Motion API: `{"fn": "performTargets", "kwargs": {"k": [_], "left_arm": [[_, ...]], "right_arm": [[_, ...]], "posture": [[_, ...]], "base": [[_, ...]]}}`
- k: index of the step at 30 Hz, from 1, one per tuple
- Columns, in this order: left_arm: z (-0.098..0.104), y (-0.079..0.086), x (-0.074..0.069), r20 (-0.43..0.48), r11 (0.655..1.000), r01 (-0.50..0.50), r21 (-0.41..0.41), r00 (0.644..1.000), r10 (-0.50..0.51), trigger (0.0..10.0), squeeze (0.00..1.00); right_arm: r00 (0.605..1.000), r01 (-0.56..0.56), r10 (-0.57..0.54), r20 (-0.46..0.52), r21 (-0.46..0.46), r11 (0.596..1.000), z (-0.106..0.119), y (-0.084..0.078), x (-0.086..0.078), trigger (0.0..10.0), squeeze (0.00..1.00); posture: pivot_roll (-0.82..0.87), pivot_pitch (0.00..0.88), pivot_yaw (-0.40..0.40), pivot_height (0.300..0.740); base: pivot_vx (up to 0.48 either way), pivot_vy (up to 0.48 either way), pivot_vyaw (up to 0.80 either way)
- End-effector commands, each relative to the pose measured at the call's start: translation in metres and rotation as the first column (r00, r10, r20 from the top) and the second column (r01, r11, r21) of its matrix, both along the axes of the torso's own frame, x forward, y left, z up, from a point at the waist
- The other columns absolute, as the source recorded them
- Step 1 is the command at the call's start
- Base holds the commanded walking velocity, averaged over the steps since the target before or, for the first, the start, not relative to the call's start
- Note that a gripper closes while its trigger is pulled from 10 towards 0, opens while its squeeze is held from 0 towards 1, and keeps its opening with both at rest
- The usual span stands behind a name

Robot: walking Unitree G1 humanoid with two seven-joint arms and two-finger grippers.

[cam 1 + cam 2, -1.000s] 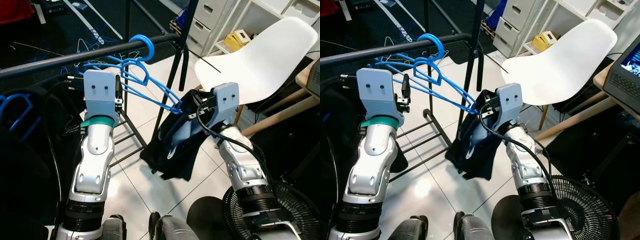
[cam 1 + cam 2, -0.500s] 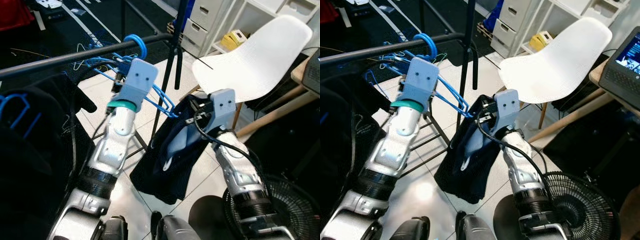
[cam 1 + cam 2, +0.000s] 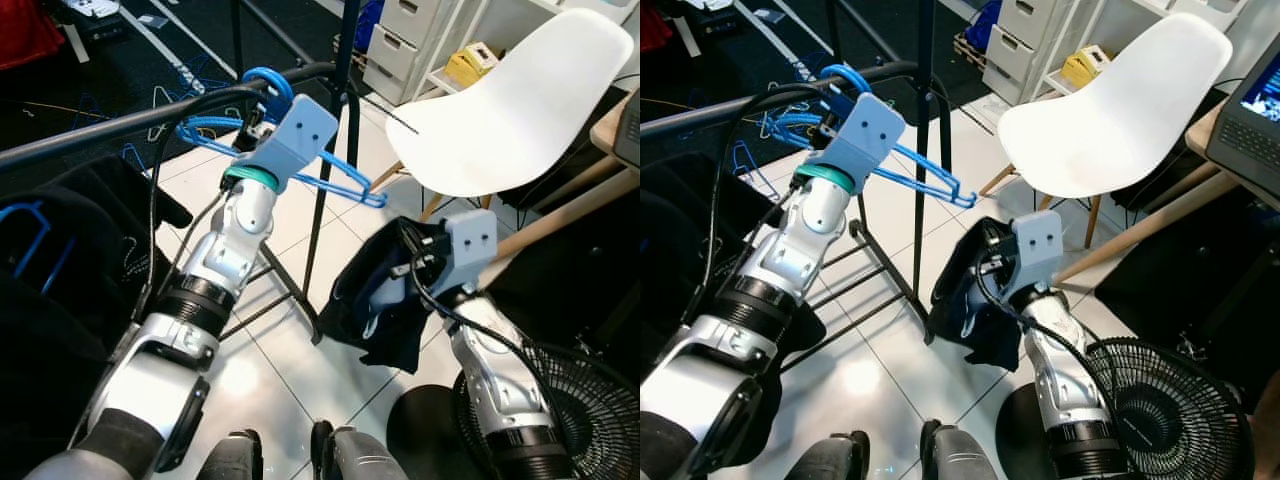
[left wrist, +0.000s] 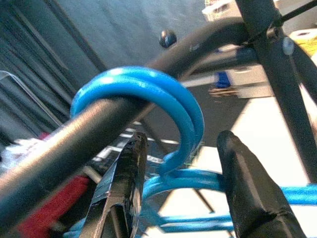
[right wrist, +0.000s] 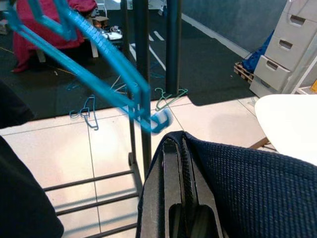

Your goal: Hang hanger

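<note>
Two blue hangers (image 3: 340,180) hang by their hooks (image 4: 148,94) on the black rail (image 3: 120,125), empty and tilted down to the right. My left gripper (image 4: 181,198) is raised to the rail. It is open, one finger on each side of the hanger neck just under the hooks. My right gripper (image 5: 174,148) is lower, to the right of the rack post. It is shut on a dark navy garment (image 3: 375,310) that droops from it toward the tiled floor, apart from the hangers' end (image 5: 159,120).
The rack's black upright post (image 3: 335,150) stands between my arms. Dark clothes (image 3: 60,260) hang on the rail at the left. A white chair (image 3: 520,100) is at the back right and a black floor fan (image 3: 590,400) at the lower right. Loose hangers lie on the dark floor behind.
The right gripper has pulled the dark garment off the hanger's end and dropped down and right. The left gripper has risen to the hooks at the rail. The camera shifted a little.
</note>
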State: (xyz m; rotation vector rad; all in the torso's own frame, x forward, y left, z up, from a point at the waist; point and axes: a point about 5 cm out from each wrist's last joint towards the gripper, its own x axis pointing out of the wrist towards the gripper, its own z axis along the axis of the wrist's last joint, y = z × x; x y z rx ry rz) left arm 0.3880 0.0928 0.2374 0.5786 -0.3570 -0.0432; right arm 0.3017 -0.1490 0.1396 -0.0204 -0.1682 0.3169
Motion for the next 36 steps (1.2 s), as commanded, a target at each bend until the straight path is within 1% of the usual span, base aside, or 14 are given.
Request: {"fn": "performTargets", "kwargs": {"k": [1,3,4,5,6,8,10,14,18,20,23,26,33,36], "left_arm": [[-0.003,-0.001,-0.002,-0.041,0.995,0.076,-0.061,0.996,-0.078,10.0,0.00],[-0.003,-0.001,-0.002,-0.041,0.995,0.076,-0.061,0.996,-0.078,10.0,0.00],[-0.004,-0.002,-0.005,-0.066,0.985,0.136,-0.109,0.987,-0.144,10.0,0.00],[-0.004,-0.002,-0.005,-0.066,0.985,0.136,-0.109,0.987,-0.144,10.0,0.00],[-0.005,-0.003,-0.008,-0.086,0.969,0.197,-0.151,0.974,-0.212,10.0,0.00],[-0.005,-0.003,-0.008,-0.086,0.969,0.197,-0.151,0.974,-0.212,10.0,0.00],[-0.009,-0.007,-0.019,-0.124,0.922,0.306,-0.236,0.932,-0.341,10.0,0.00],[-0.012,-0.008,-0.023,-0.136,0.905,0.347,-0.246,0.912,-0.387,10.0,0.00],[-0.014,0.001,-0.024,-0.143,0.937,0.295,-0.188,0.935,-0.324,10.0,0.00],[-0.016,0.010,-0.024,-0.155,0.972,0.205,-0.118,0.963,-0.222,10.0,0.00],[-0.018,0.014,-0.025,-0.165,0.985,0.161,-0.064,0.972,-0.169,10.0,0.00],[-0.020,0.016,-0.025,-0.168,0.989,0.138,-0.048,0.975,-0.144,10.0,0.00],[-0.015,0.028,-0.025,-0.167,0.994,0.034,-0.104,0.985,-0.051,10.0,0.00],[-0.009,0.032,-0.029,-0.165,0.984,0.000,-0.177,0.986,-0.030,10.0,0.00]], "right_arm": [[1.000,-0.005,0.004,0.011,0.015,1.000,0.002,0.002,-0.001,10.0,0.00],[1.000,-0.005,0.004,0.011,0.015,1.000,0.002,0.002,-0.001,10.0,0.00],[1.000,-0.006,0.006,0.011,0.017,1.000,0.002,0.004,-0.001,10.0,0.00],[1.000,-0.006,0.006,0.011,0.017,1.000,0.002,0.004,-0.001,10.0,0.00],[1.000,-0.008,0.008,0.009,0.020,1.000,0.002,0.006,-0.001,10.0,0.00],[1.000,-0.008,0.008,0.009,0.020,1.000,0.002,0.006,-0.001,10.0,0.00],[1.000,-0.012,0.011,0.006,0.021,1.000,0.002,0.007,-0.001,10.0,0.00],[1.000,-0.012,0.012,0.001,0.021,1.000,0.002,0.007,-0.002,10.0,0.00],[1.000,-0.010,0.010,-0.004,0.023,1.000,0.002,0.006,-0.003,10.0,0.00],[1.000,-0.011,0.011,-0.008,0.025,1.000,0.001,0.007,-0.004,10.0,0.00],[1.000,-0.014,0.014,-0.011,0.026,1.000,0.000,0.008,-0.004,10.0,0.00],[1.000,-0.015,0.016,-0.011,0.027,1.000,0.000,0.008,-0.004,10.0,0.00],[1.000,-0.014,0.014,-0.011,0.027,1.000,0.000,0.008,-0.003,10.0,0.00],[1.000,-0.010,0.010,-0.013,0.026,1.000,0.000,0.007,-0.005,10.0,0.00]], "posture": [[-0.07,0.115,-0.017,0.740],[-0.07,0.115,-0.017,0.740],[-0.07,0.115,-0.017,0.740],[-0.07,0.115,-0.017,0.740],[-0.07,0.117,-0.018,0.740],[-0.07,0.117,-0.018,0.740],[-0.06,0.119,-0.019,0.740],[-0.06,0.120,-0.018,0.740],[-0.06,0.123,-0.017,0.740],[-0.06,0.123,-0.017,0.740],[-0.05,0.126,-0.017,0.740],[-0.05,0.126,-0.018,0.740],[-0.05,0.127,-0.016,0.740],[-0.05,0.131,-0.012,0.740]], "base": [[0.000,0.000,0.00],[0.000,0.000,0.00],[0.000,0.000,0.00],[0.000,0.000,0.00],[0.000,0.000,0.00],[0.000,0.000,0.00],[0.000,0.000,0.00],[0.000,0.000,0.00],[0.000,0.000,0.00],[0.000,0.000,0.00],[0.000,0.000,0.00],[0.000,0.000,0.00],[0.000,0.000,0.00],[0.000,0.000,0.00]]}}
